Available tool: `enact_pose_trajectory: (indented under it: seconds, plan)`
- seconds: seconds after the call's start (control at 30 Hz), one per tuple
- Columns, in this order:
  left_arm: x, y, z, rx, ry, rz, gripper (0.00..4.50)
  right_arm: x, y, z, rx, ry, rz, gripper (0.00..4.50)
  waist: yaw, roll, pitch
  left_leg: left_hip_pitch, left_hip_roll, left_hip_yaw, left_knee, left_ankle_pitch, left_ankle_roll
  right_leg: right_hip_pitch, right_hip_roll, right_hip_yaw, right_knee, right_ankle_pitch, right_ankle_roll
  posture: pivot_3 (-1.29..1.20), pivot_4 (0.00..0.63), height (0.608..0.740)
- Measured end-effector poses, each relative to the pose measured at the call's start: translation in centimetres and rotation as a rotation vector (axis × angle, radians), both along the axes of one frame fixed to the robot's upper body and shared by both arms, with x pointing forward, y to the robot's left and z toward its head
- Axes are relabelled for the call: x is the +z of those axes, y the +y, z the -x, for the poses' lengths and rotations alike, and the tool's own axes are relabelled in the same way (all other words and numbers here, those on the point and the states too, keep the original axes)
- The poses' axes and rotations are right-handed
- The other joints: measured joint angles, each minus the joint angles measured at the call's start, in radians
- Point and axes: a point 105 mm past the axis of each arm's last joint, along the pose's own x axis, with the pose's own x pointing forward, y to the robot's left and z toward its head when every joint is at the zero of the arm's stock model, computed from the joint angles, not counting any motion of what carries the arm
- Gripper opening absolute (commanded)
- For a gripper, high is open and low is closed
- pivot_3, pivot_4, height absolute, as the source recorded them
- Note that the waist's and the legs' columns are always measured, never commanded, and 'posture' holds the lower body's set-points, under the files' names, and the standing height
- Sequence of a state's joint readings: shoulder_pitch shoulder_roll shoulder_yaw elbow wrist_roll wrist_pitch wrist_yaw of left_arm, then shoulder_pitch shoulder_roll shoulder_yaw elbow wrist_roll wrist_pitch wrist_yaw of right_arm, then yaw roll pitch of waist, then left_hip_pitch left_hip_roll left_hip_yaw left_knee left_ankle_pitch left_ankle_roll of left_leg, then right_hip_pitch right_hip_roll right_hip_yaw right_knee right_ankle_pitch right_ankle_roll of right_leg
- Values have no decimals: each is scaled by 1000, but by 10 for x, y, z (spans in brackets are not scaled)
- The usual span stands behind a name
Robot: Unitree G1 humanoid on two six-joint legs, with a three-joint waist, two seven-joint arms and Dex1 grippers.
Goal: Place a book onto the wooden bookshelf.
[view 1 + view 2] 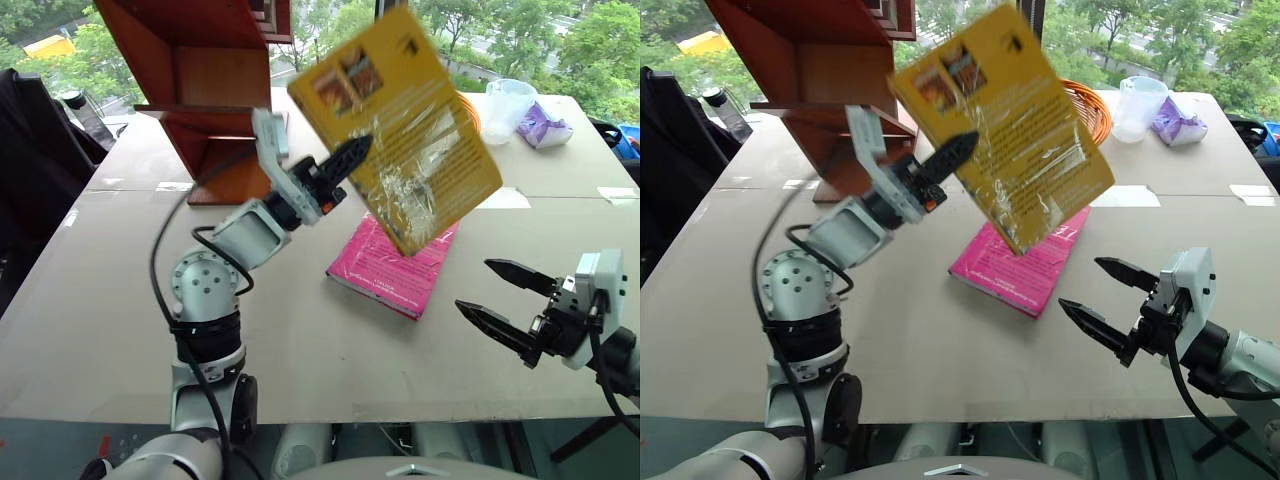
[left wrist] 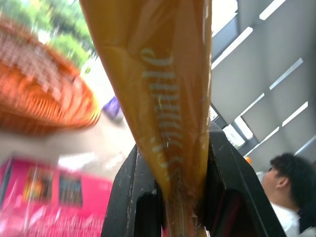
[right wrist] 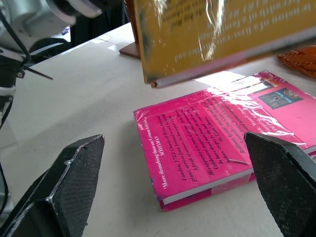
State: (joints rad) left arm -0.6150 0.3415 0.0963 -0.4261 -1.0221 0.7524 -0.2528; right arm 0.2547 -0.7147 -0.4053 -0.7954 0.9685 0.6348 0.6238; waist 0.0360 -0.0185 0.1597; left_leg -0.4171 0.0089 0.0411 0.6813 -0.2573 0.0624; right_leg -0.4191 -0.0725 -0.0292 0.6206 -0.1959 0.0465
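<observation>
The left claw (image 1: 345, 160) is clamped on the book (image 1: 400, 125), its two black fingers (image 2: 133, 197) pressing the covers from either side near one lower edge, as the left wrist view shows. The book hangs in the air above the worktop (image 1: 120, 300), tilted: its long axis runs from the upper corner nearest the wooden bookshelf (image 1: 200, 80) down toward the right claw's side, and a glossy yellow cover with small pictures and lines of print faces the head camera. Its lowest corner hangs over the pink book (image 1: 395, 265), which lies flat on the worktop below and just beyond the left claw.

The bookshelf stands beyond the left claw, on the side away from the right claw, with open air between its shelf edges and the raised book. Its top is cut off by the frame.

The right claw (image 1: 500, 300) hovers with its fingers wide apart and nothing between them, low over the worktop and pointing toward the pink book; bare worktop lies between them.

Behind the yellow book an orange wicker basket (image 1: 1090, 105) is largely hidden. Farther off stand a clear plastic cup (image 1: 508, 105) and a crumpled purple item (image 1: 543, 125) too small to identify. The title lettering on the spine is blurred in the left wrist view, where a person (image 2: 291, 192) shows at the edge.
</observation>
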Motion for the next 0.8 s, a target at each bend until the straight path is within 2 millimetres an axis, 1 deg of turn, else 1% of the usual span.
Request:
enact_pose_trajectory:
  seconds: [0.03, 0.07, 0.1, 0.13, 0.17, 0.2, 0.33, 0.43, 0.5, 0.6, 0.7, 0.77, 0.8]
  plan:
    - [2, 0, 4, 41, -93, -84, 432, 1, -1, -2, 3, -9, -4, 4500, 0, 1, 0, 1, 0, 1, -1, 0, 0, 0, 0, 1, 0, 0, 0, 0, 150, 740]
    - [2, 4, 6, 124, -221, -214, 432, 5, -3, -7, 11, -35, -14, 4500, -1, 1, 1, 1, 1, 1, -1, 0, 0, -1, 1, 1, 0, 0, 0, 0, 150, 740]
    - [2, 6, 6, 160, -268, -262, 432, 8, -4, -8, 12, -52, -22, 4500, -1, 2, 2, 1, 1, 2, -1, 0, 0, -1, 1, 1, 0, 0, 0, 0, 150, 740]
    - [4, 17, 4, 295, -416, -404, 432, 15, -5, -12, 33, -98, -53, 4500, -1, 2, 2, 2, 1, 2, -2, 0, 0, -1, 2, 1, 0, 0, 0, 0, 150, 740]
    - [5, 24, 4, 355, -480, -481, 432, 18, -6, -13, 42, -119, -67, 4500, -2, 2, 3, 1, 2, 2, -2, 0, 0, -1, 2, 1, 0, 0, 0, 0, 150, 740]
    - [8, 37, 2, 496, -608, -619, 432, 22, -8, -16, 59, -145, -82, 4500, -2, 3, 4, 2, 3, 2, -2, 0, 0, -1, 2, 1, 0, 0, 0, 0, 150, 740]
    - [21, 61, 11, 799, -922, -900, 432, 35, -10, -27, 99, -219, -156, 4500, 1, 2, 8, 1, 3, 4, -4, 0, 0, -3, 1, 2, -1, 0, 0, 0, 150, 740]
    - [23, 72, 20, 940, -1121, -1137, 432, 50, -8, -32, 155, -282, -237, 4500, 4, 1, 11, 0, 2, 4, -7, 0, 0, -3, 1, 2, -3, 0, 1, 0, 150, 740]
    - [26, 81, 26, 1017, -1200, -1239, 432, 55, -9, -35, 183, -306, -256, 4500, 5, 1, 11, 0, 2, 4, -8, 0, 0, -3, 0, 1, -4, 0, 1, 0, 150, 740]
    - [31, 96, 29, 1107, -1250, -1354, 432, 63, -11, -44, 188, -328, -306, 4500, 2, 1, 11, 0, 2, 5, -9, 0, 0, -4, 0, 1, -4, 0, 1, 0, 150, 740]
    - [40, 96, 33, 1147, -1315, -1380, 432, 71, -11, -49, 200, -351, -348, 4500, 5, 1, 12, 0, 3, 4, -9, 0, 0, -4, 0, 0, -3, 0, 1, 0, 150, 740]
    - [45, 93, 34, 1155, -1351, -1398, 432, 72, -10, -51, 204, -350, -352, 4500, 5, 1, 12, 0, 3, 5, -9, 0, 0, -4, 0, 1, -3, 0, 1, 0, 150, 740]
    - [44, 93, 33, 1151, -1349, -1415, 432, 71, -10, -51, 203, -348, -353, 4500, 3, 1, 12, 0, 3, 5, -9, 0, 0, -4, 0, 1, -3, 0, 1, 0, 150, 740]
